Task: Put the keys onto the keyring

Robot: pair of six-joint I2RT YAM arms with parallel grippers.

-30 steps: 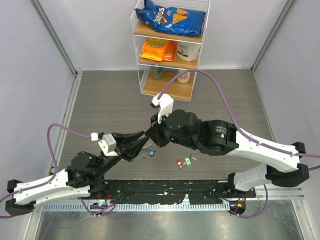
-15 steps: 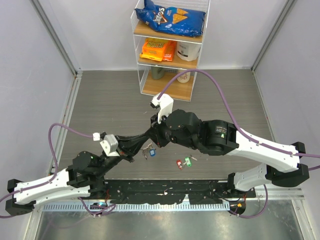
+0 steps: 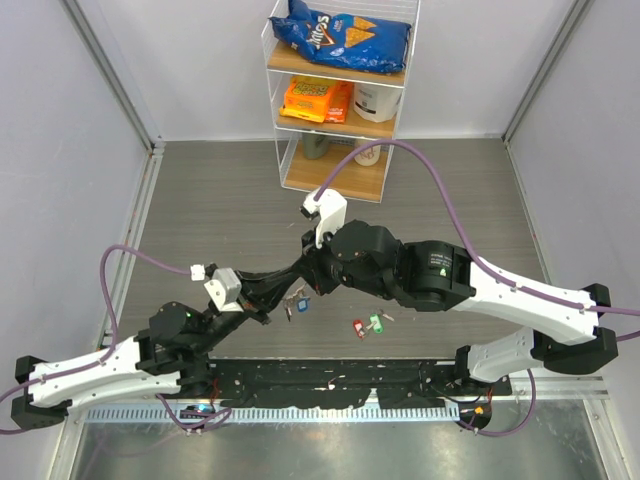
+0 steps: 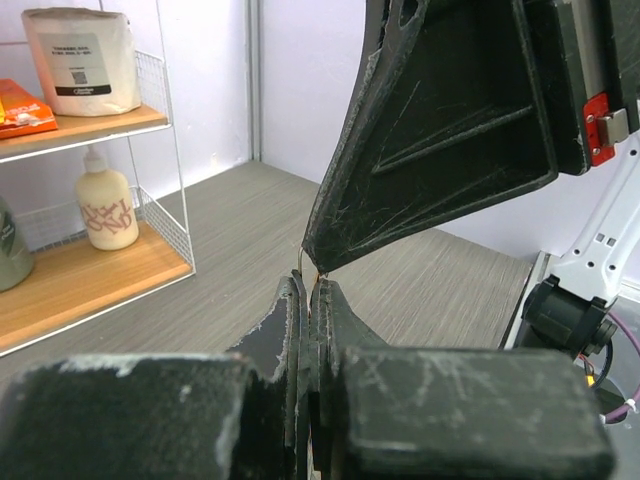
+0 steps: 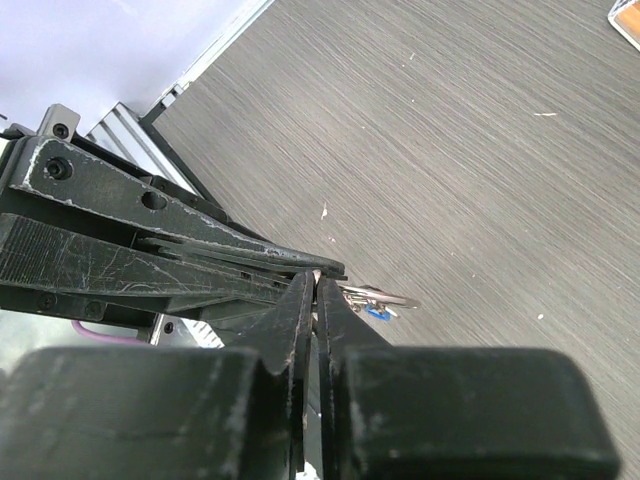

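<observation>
At the back of the table [image 3: 220, 200] stands a shelf [image 3: 335, 68] with three levels. A blue bag of chips [image 3: 343, 32] lies on the top level. The middle level has orange snack packs [image 3: 318, 100] and a white jar [image 3: 377, 100] next to them. A pale bottle [image 3: 368, 153] stands on the bottom level.

The two grippers meet tip to tip over the middle of the table. The right gripper [image 5: 315, 283] is squeezed tight on the keyring [image 5: 385, 297], which sticks out just beside its tips. A blue key [image 3: 303, 306] hangs from the ring, just under the tips. The left gripper [image 4: 308, 290] is squeezed tight too. Its wrist view shows a thin bit of the ring's wire pinched between its fingertips, right under the tip of the right gripper.

A red key [image 3: 357, 328] and a green key [image 3: 376, 322] lie side by side on the table. They are near the grippers, and no gripper touches them.
</observation>
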